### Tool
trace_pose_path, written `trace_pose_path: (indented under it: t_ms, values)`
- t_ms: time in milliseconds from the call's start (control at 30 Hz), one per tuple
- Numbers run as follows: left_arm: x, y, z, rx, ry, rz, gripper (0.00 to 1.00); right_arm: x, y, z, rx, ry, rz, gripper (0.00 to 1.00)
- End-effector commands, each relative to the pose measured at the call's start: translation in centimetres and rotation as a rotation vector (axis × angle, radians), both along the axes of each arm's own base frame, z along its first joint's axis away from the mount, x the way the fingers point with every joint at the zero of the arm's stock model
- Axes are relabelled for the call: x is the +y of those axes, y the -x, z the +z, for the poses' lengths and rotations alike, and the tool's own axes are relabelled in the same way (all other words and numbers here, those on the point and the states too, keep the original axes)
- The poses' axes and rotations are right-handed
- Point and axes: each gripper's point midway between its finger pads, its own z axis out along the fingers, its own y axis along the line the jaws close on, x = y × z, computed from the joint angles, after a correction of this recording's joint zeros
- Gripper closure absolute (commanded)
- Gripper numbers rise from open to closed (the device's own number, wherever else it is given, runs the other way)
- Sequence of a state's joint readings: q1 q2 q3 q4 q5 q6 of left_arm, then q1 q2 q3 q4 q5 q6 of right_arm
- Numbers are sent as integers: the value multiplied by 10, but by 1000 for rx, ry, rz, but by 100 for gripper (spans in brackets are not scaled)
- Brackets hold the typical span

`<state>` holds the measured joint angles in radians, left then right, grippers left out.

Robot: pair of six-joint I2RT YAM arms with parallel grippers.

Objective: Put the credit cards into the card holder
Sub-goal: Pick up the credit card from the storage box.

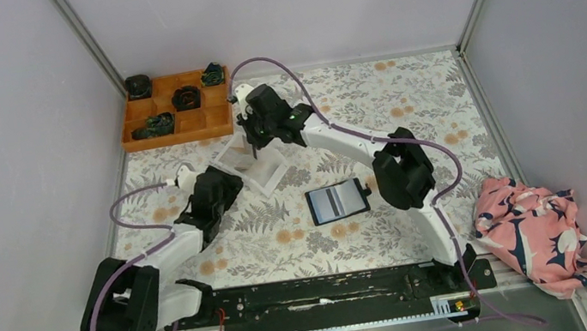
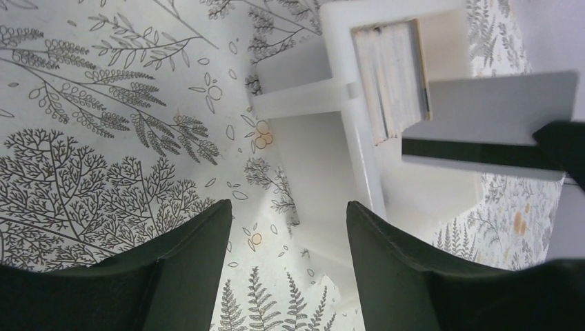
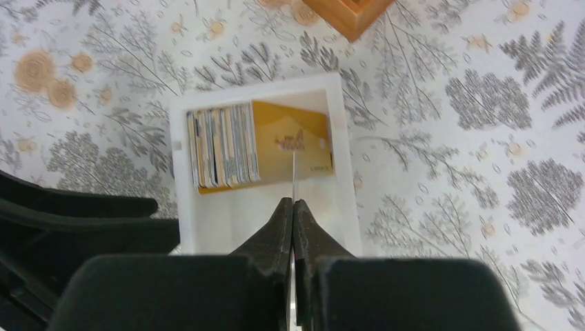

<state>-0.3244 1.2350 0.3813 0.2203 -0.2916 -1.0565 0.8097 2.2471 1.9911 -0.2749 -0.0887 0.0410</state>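
Top external: card holder (image 1: 338, 202) on floral tablecloth (image 1: 429, 103), grey walls (image 1: 284, 2) around.

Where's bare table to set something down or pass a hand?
Free: far right corner beyond the right arm; near strip between wallet and base rail. Crowded: white tray, left end effector beside it, right end effector above gripping a card.
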Motion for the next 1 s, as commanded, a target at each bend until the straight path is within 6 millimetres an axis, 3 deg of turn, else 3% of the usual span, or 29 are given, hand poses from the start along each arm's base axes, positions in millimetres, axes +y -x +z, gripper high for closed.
trace_pose_path:
  t_ms: [0, 233, 533, 800, 967]
  values:
    - [-5, -10, 34, -88, -18, -55, 31, -14, 8, 57, -135, -27, -26, 100]
    - [-32, -3, 78, -217, -18, -233, 31, -56, 53, 89, -110, -74, -42, 100]
    - [-88, 31, 116, -380, -39, -513, 31, -115, 131, 111, 4, -160, -45, 100]
    - [-133, 70, 131, -552, 78, -758, 32, -157, 188, 92, 135, -178, -54, 100]
    - [-152, 91, 131, -619, 114, -901, 33, -166, 214, 83, 205, -228, -31, 100]
